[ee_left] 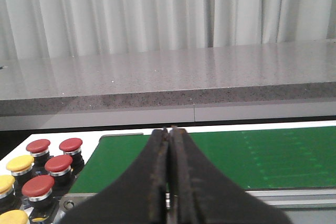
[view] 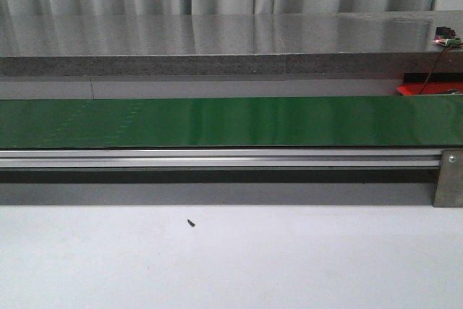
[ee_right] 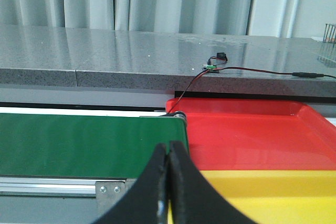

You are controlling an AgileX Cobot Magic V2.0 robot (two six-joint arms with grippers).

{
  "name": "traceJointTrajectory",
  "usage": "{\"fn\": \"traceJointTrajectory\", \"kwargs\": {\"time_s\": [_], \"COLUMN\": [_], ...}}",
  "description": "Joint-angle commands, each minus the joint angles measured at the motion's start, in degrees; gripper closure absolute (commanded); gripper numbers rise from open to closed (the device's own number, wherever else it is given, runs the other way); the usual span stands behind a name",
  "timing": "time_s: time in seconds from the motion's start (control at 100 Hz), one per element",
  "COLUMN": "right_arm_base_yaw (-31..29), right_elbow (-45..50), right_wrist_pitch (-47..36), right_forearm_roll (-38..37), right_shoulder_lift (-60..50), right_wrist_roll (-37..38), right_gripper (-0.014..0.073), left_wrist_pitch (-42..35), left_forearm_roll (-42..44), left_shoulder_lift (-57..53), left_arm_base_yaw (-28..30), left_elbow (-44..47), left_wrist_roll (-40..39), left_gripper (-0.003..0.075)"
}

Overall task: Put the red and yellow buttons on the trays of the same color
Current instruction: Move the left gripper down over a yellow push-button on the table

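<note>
Two grippers are in view, and both have their fingers pressed together on nothing: the left gripper (ee_left: 169,182) hangs over the near end of the green conveyor belt (ee_left: 220,161), the right gripper (ee_right: 168,192) over the belt's other end, where the red tray (ee_right: 252,135) and the yellow tray (ee_right: 262,190) sit side by side, touching. Both trays look bare.

Just beside the left gripper, off the belt's end, stand the buttons in a tight cluster: red buttons (ee_left: 55,164) with domed caps on dark collared bodies, and yellow buttons (ee_left: 20,163) next to them. They look like rigid plastic push-button heads, probably light, unlikely to crush. Glossy rounded caps would likely slip under a pinch, so the better hold seems to be across the cylindrical body or metal collar below the cap. Neighbours stand close, leaving little room for fingers between them.

From the front, the belt (view: 231,122) carries nothing, and neither arm shows.
</note>
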Motion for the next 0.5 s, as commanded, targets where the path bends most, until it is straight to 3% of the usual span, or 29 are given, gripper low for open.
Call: {"fn": "traceJointTrajectory", "kwargs": {"time_s": [0.0,0.3,0.49], "right_arm_base_yaw": [0.0,0.0,0.0], "right_elbow": [-1.0,-1.0,-1.0], "right_wrist_pitch": [-4.8,-4.8,-4.8], "right_forearm_roll": [0.2,0.2,0.2], "right_shoulder_lift": [-1.1,-1.1,-1.1], "right_wrist_roll": [-0.2,-0.2,-0.2], "right_gripper": [0.0662,0.0662,0.0662], "left_wrist_pitch": [-2.5,12.9,17.9], "left_forearm_roll": [-1.4,-1.2,-0.7], "left_shoulder_lift": [0.4,13.2,24.0], "left_arm_base_yaw": [1.0,4.3,6.6], "left_elbow": [-4.4,-19.1,-27.1], "left_wrist_roll": [-0.7,-0.7,-0.7], "left_gripper": [0.074,0.074,0.074]}}
